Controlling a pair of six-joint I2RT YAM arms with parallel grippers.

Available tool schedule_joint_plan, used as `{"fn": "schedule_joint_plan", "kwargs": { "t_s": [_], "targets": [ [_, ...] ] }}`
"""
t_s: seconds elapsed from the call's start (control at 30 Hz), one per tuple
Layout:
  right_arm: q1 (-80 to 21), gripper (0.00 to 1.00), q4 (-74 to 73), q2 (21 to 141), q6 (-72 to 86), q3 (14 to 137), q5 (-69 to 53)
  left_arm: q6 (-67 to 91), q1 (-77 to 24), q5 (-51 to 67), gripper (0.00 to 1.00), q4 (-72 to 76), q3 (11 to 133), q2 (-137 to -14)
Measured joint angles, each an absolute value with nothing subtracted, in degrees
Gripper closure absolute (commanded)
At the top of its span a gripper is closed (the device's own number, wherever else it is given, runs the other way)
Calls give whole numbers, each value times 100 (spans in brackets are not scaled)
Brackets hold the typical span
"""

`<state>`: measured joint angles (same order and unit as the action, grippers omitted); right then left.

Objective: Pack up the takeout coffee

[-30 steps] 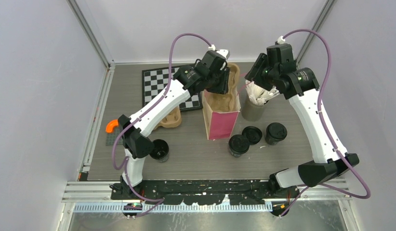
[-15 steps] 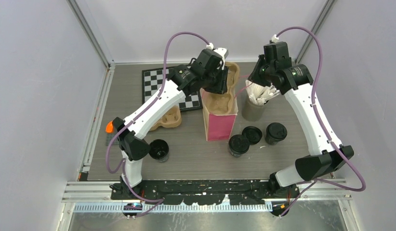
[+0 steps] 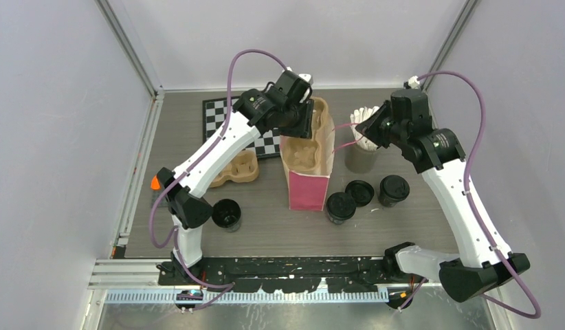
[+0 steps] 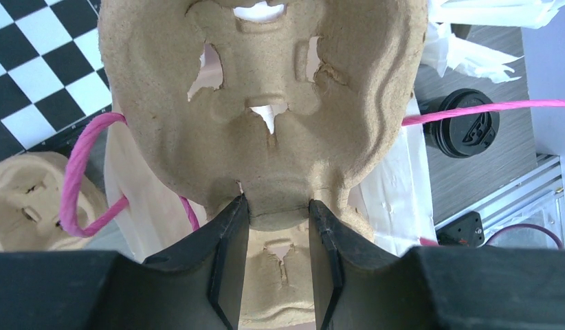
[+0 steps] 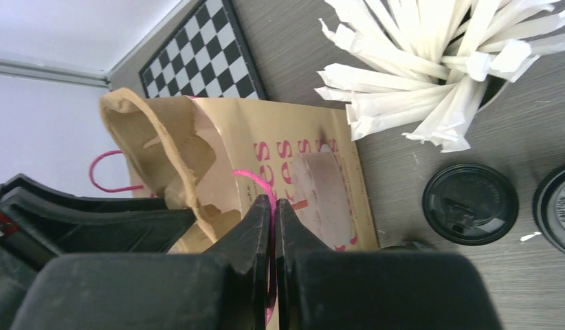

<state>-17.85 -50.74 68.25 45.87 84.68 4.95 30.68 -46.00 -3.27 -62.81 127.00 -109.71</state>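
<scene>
"Sliding the pulp tray (image 4: 266, 82) into the paper bag (image 3: 308, 189) looks like the step in hand. Who holds what?"

"The left fingers (image 4: 228, 234) grasp the tray's middle ridge, one on each side. The right fingers (image 5: 262, 220) are clenched on the bag's pink handle (image 5: 249, 177) and draw it toward the counter's right edge, over the grey cup of white sticks (image 3: 359, 161)."

"How would you do it well?"

"My judgement: hold the handle taut so the mouth gapes, feed the tray straight down, then lay it flat on the bottom, pockets up. If it jams crosswise the bag could tip, since it stands mid-counter with nothing bracing it."

"And the coffee?"

"All outside the bag, on the counter (image 3: 266, 234). A lidded cup (image 3: 394, 190) stands between the bag and the right edge. A nearer black round (image 3: 341, 206) and a farther black round (image 3: 360, 192) sit just beside the bag's foot, seemingly touching. I cannot tell whether either is a lid alone. An open cup (image 3: 227, 214) sits toward the near-left corner, beside the left arm."

"Which way do they point?"

"Upright. The long axis is vertical, with the lid and the open mouth facing up. The tray lies pockets up, long axis front to back, partly inside the mouth."
</scene>
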Motion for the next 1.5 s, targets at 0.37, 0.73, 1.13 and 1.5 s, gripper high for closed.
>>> {"fn": "schedule_joint_plan", "kwargs": {
  "t_s": [0.37,0.73,1.13,1.5],
  "targets": [
    [-2132,99,-4716,6678,5081,8215,526,3632,-4600,-318,71,-6748,12744,-10954],
    [-2165,100,-4639,6678,5087,8145,548,4042,-4600,-110,72,-7091,12914,-10951],
    [-2165,100,-4617,6678,4978,7979,679,4224,-4652,161,73,-7238,12737,-10842],
    [-2169,100,-4477,6676,4971,7817,615,4335,-4681,60,73,-7380,12383,-10604]
  ]
}}
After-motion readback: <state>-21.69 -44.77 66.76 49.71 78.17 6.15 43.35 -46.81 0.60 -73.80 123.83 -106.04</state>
